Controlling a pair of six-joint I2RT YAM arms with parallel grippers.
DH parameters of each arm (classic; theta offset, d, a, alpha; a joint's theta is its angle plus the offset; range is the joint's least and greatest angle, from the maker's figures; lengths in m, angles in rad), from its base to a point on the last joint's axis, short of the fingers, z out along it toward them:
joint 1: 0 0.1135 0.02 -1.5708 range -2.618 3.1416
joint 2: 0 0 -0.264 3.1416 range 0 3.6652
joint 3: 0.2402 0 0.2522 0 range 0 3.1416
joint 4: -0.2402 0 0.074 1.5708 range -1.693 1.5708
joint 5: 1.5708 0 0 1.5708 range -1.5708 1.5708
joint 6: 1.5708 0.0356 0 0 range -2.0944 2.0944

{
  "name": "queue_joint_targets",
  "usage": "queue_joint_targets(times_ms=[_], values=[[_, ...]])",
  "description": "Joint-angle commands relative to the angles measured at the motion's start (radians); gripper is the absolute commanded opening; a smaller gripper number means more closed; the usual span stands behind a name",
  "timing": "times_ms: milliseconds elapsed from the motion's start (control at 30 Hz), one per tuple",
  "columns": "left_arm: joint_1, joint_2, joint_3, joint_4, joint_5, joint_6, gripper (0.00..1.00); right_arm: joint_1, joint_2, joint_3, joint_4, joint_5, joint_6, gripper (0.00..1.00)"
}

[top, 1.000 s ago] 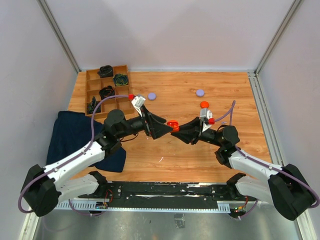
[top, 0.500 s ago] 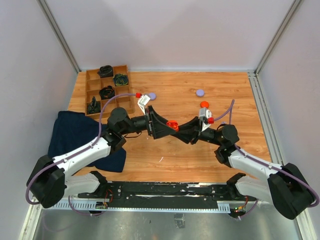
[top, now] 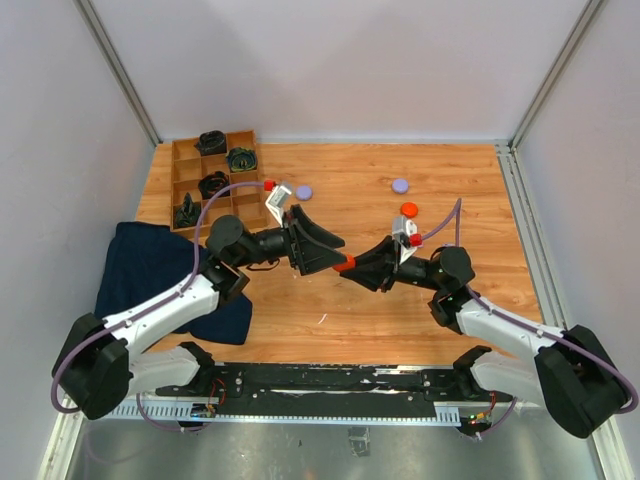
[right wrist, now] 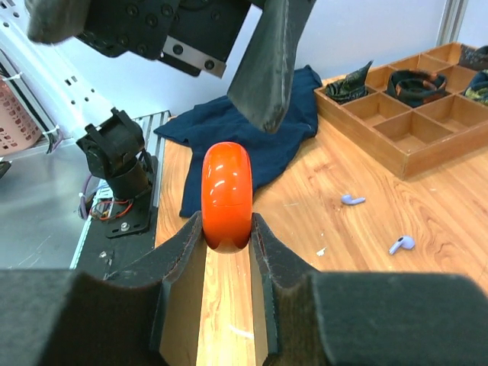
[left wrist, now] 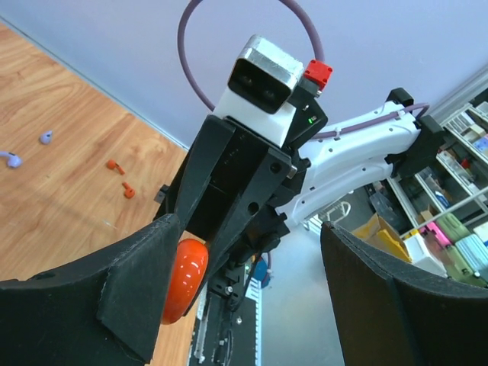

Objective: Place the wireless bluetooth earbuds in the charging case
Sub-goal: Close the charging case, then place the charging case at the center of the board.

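The right claw (right wrist: 226, 229) is clamped on the orange-red charging case (right wrist: 226, 187), holding it on edge above the tabletop (right wrist: 335, 252). The left claw (left wrist: 248, 244) stands wide open beside the case, gripping nothing. Two lavender earbuds (right wrist: 402, 244) lie loose on the tabletop near the wooden tray (right wrist: 358, 141).

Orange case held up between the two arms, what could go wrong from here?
1. The right gripper pinches the orange case edge-on by one edge, most of it sticking out; a push could pop it out onto the table.
2. The case sits close to one finger of the open left gripper, far from the other, so closing might shove it sideways.
3. The grippers stand nose to nose and may knock together.
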Motion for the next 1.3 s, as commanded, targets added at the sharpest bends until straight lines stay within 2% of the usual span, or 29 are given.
queue_joint_targets(times_ms=[0, 133, 333, 500, 633, 733, 933, 1100, 1267], values=[[0.024, -0.045, -0.011, -0.027, -0.010, 0.032, 0.80, -0.012, -0.030, 0.021, -0.101, -0.016, -0.014, 0.04], [0.033, -0.120, 0.032, -0.310, -0.163, 0.197, 0.85, -0.012, -0.056, 0.052, -0.344, 0.019, -0.066, 0.03], [0.034, -0.221, 0.118, -0.680, -0.504, 0.395, 0.90, -0.012, -0.069, 0.085, -0.698, 0.134, -0.109, 0.03], [0.034, -0.251, 0.215, -0.886, -0.752, 0.506, 0.91, -0.016, -0.032, 0.091, -0.885, 0.228, -0.084, 0.03], [0.034, -0.237, 0.286, -1.038, -0.964, 0.569, 0.93, -0.023, 0.031, 0.097, -0.973, 0.280, -0.056, 0.03], [0.034, -0.238, 0.294, -1.064, -1.075, 0.624, 0.93, -0.027, 0.084, 0.101, -1.005, 0.295, -0.029, 0.03], [0.035, -0.263, 0.195, -0.965, -1.209, 0.651, 0.94, -0.031, 0.164, 0.086, -0.986, 0.359, 0.064, 0.03], [0.056, -0.265, 0.140, -0.953, -1.246, 0.662, 0.94, -0.037, 0.208, 0.080, -0.963, 0.402, 0.125, 0.06], [0.078, -0.285, 0.129, -0.947, -1.225, 0.657, 0.94, -0.046, 0.253, 0.073, -0.962, 0.424, 0.160, 0.11]])
